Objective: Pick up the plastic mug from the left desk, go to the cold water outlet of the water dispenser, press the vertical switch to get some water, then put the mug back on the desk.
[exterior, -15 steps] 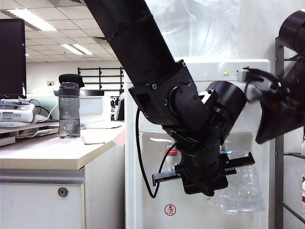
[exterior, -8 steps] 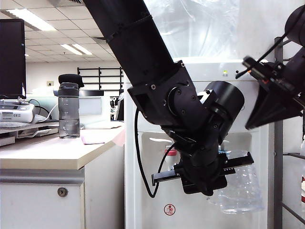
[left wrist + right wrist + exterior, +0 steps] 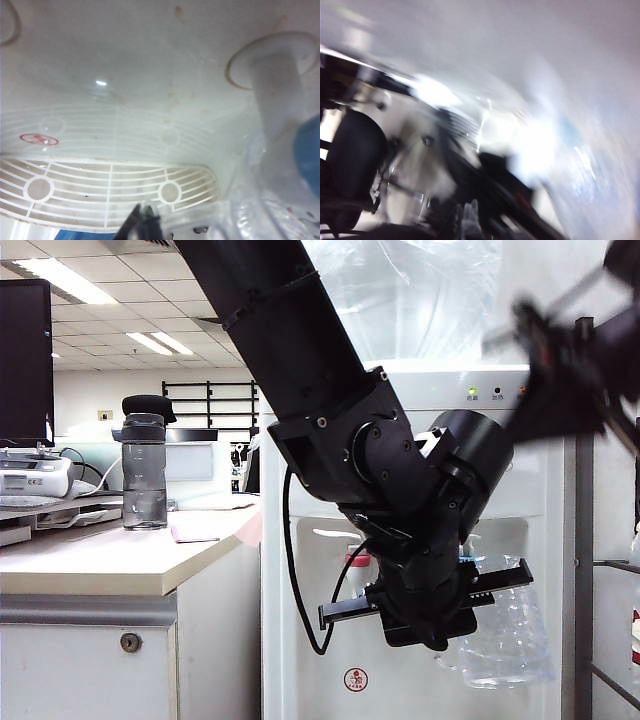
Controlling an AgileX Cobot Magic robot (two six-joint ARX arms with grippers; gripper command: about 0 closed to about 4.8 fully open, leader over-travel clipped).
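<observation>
Clear plastic mug [image 3: 505, 625] hangs in the white water dispenser [image 3: 320, 630] recess, clenched in the left gripper [image 3: 430, 612] under the blue-collared tap [image 3: 306, 150]. The right gripper [image 3: 560, 365] blurs high beside the panel; I cannot tell its fingers. Next, I judge, it must reach the tap's upright lever and press.

Counting now: two black robot arms, one sweeping from eleven o'clock toward centre, one blurred at two o'clock. One left gripper [image 3: 425, 615] just below centre, clamped on one clear rippled plastic mug [image 3: 505, 635] at five o'clock. One right gripper [image 3: 560, 365], too smeared to read. One tall white box-shaped water dispenser [image 3: 310, 660], two lit dots [image 3: 485, 392] showing on its panel, one red-collared tap [image 3: 358, 565] peeking out, one blue-collared tap [image 3: 307, 145] in the left wrist view. One beige-topped desk [image 3: 110, 560] at eight o'clock carries one black-lidded bottle [image 3: 146, 462].
</observation>
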